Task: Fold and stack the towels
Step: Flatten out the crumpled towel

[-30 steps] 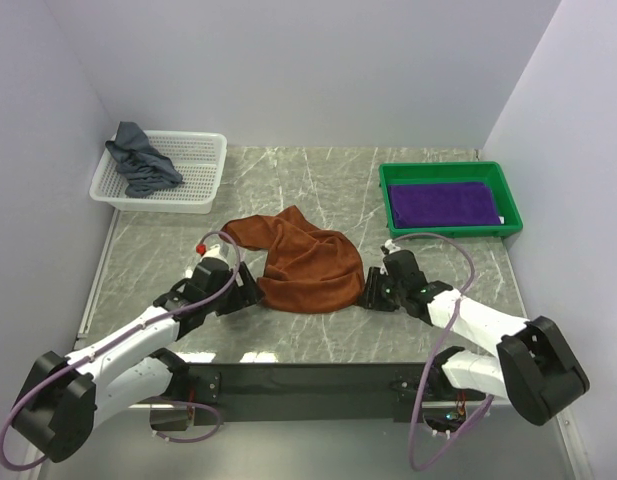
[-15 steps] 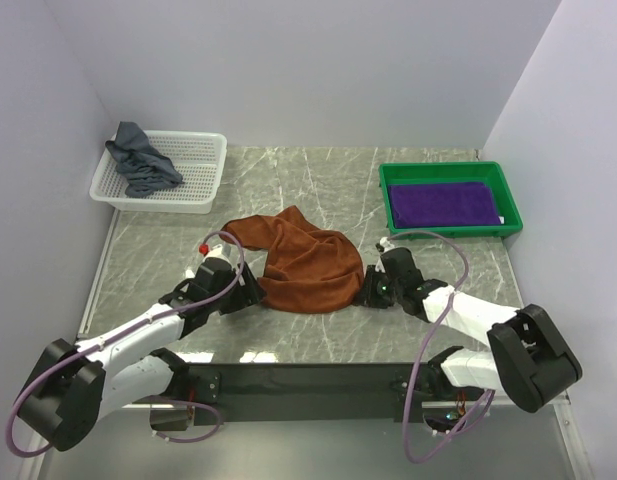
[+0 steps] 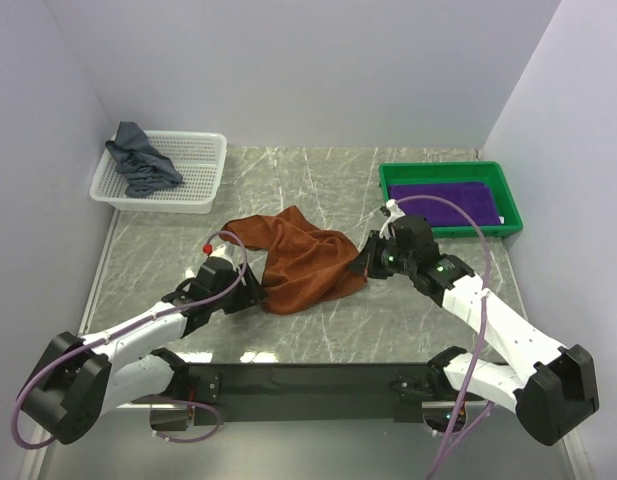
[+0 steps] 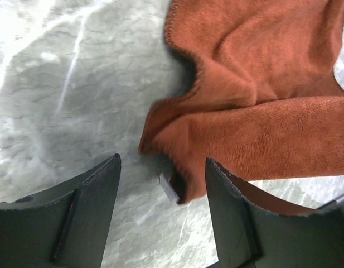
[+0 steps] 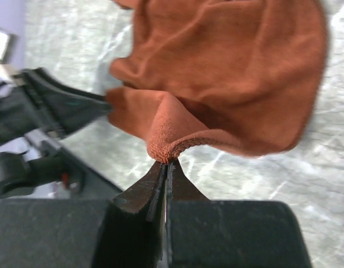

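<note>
A rust-brown towel [image 3: 303,258] lies crumpled mid-table. My right gripper [image 3: 369,262] is shut on its right edge and holds that edge pinched up off the marble [image 5: 167,160]. My left gripper [image 3: 256,292] stands open at the towel's near left corner [image 4: 174,178], which lies between its fingers [image 4: 99,184] with a small white label beside it. A grey-blue towel [image 3: 140,160] is heaped in the white basket [image 3: 193,170] at the back left. A purple towel [image 3: 443,204] lies folded flat in the green tray [image 3: 388,185] at the back right.
The marble table top [image 3: 328,320] ends at a dark front rail [image 3: 308,378] by the arm bases. Pale walls close in the back and both sides. The left arm's cable loops over the table near the towel's left end.
My right gripper has closed on the towel's right edge and lifted it back and slightly to the left, pulling the cloth with it. My left gripper has edged slightly toward the towel's corner.
</note>
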Motion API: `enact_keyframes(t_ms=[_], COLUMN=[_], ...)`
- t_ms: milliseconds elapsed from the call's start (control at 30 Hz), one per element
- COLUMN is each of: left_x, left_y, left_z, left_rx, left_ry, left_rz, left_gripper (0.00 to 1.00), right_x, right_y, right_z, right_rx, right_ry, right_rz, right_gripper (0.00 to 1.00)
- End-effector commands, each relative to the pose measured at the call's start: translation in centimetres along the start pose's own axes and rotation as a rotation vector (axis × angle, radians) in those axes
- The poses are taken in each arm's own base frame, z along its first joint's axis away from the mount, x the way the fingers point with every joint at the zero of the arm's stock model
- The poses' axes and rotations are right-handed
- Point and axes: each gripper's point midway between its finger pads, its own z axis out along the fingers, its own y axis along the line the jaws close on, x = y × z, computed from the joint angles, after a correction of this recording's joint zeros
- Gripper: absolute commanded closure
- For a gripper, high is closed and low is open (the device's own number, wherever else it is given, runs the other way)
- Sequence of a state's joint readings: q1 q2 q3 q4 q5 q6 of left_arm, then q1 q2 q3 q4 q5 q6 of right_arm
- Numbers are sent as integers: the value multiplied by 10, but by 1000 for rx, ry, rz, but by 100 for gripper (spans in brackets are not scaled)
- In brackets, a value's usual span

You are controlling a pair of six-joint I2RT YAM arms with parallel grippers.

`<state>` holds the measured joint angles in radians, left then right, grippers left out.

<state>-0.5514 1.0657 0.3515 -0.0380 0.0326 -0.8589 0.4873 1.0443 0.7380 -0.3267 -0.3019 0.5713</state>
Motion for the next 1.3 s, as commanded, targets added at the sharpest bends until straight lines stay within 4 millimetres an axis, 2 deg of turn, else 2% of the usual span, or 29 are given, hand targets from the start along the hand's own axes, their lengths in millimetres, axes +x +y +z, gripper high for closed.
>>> enact_keyframes(t_ms=[0, 133, 167, 233, 267, 367, 600, 833, 967, 1067, 1100, 1133, 1267], left_x=[-1, 4, 5, 6, 7, 6, 10, 32, 40, 35, 28, 24, 8], left_y=[-18, -29, -31, -38, -38, -41, -51, -68, -69, -73, -74, -77, -91], left_z=[1, -2, -3, -7, -8, -14, -18, -10, -4, 0, 2, 3, 7], left_rx=[92, 150, 163, 202, 206, 222, 268, 266, 220, 224, 218, 219, 244], left_ry=[-1, 27, 35, 38, 39, 27, 29, 126, 146, 120, 88, 71, 24], left_rz=[7, -26, -34, -53, -58, -65, -57, -44, -47, -78, -93, -104, -123], left_gripper=[33, 33, 33, 33, 34, 36, 38, 38, 39, 48, 51, 60, 70], right_x=[-10, -30, -40, -49, -61, -69, -68, -70, -71, -69, -69, -66, -57], right_y=[22, 46, 58, 65, 73, 73, 69, 62, 62, 60, 59, 56, 47], right_z=[-14, -19, -23, -22, -26, -20, -3, 7, 9, 9, 9, 10, 12], right_rx=[-54, -116, -148, -158, -167, -144, -142, -110, -108, -105, -105, -100, -81], right_ry=[15, -6, -25, -27, -48, -42, -22, -20, -19, -20, -23, -18, -13], right_rz=[33, 31, 26, 25, 7, 8, 26, 29, 28, 30, 31, 35, 41], right_gripper=[100, 100, 100, 100, 100, 100, 100, 100, 100, 100, 100, 100, 100])
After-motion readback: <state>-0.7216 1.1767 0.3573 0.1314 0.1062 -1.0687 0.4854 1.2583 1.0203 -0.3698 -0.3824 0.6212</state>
